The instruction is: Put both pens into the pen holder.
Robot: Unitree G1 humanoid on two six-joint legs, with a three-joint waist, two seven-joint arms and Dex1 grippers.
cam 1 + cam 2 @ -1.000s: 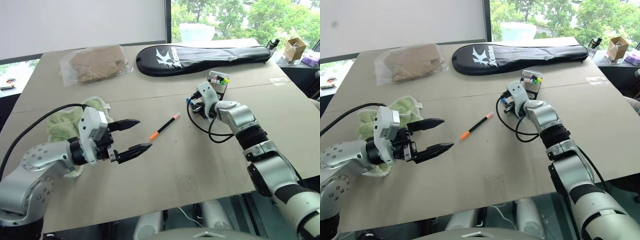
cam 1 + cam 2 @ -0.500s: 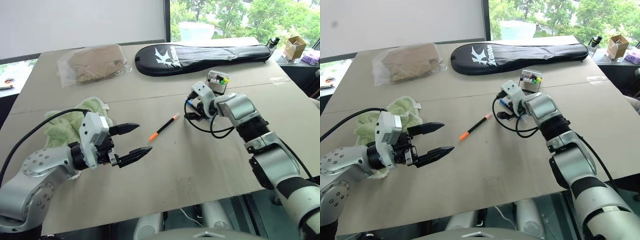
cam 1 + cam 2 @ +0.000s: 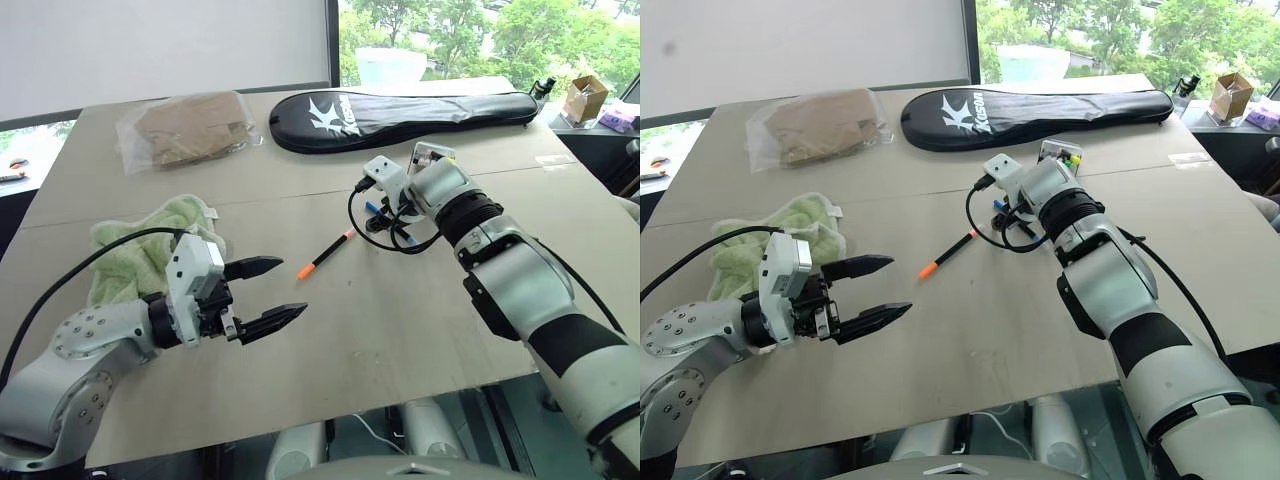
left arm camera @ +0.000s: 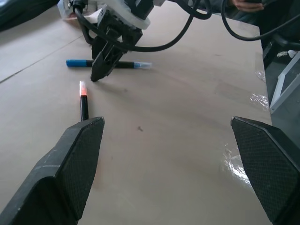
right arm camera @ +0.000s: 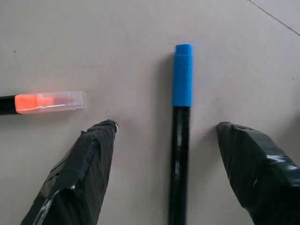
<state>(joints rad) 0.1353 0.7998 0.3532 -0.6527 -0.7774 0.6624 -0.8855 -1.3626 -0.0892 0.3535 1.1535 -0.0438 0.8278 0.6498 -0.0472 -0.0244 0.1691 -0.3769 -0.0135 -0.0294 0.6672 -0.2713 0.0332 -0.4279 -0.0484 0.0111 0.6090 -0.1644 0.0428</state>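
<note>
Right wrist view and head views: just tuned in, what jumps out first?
The right gripper stands open over the blue pen, a finger on each side of its barrel lying on the table. The orange pen lies loose at mid-table, its clear cap end close to the blue one. The left gripper hangs open near the green towel, and the pen holder sits just behind the right wrist.

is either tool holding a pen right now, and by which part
Nothing is held. The right tool straddles the blue pen lying on the table; the left tool is open.
</note>
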